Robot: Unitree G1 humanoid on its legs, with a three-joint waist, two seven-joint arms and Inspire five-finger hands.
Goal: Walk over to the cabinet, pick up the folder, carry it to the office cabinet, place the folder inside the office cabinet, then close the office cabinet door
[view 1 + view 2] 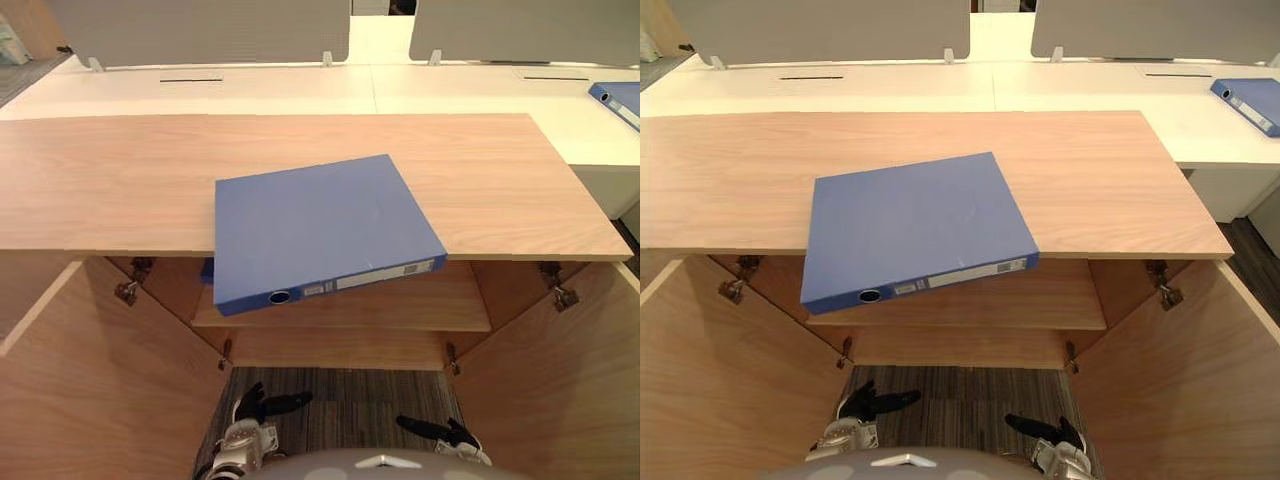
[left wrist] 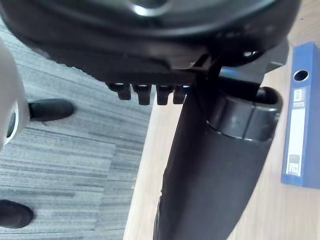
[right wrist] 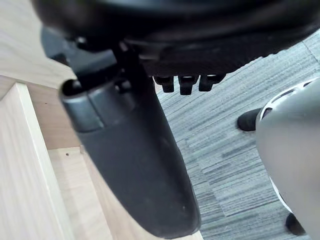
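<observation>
The blue folder (image 1: 320,225) is seen lying flat on the cabinet top (image 1: 100,180), its spine overhanging the open doors (image 1: 100,390), while left hand (image 1: 268,405) and right hand (image 1: 440,430) are held low, relaxed and empty, so pickup, stowing and door-closing are judged yet to be done.
</observation>
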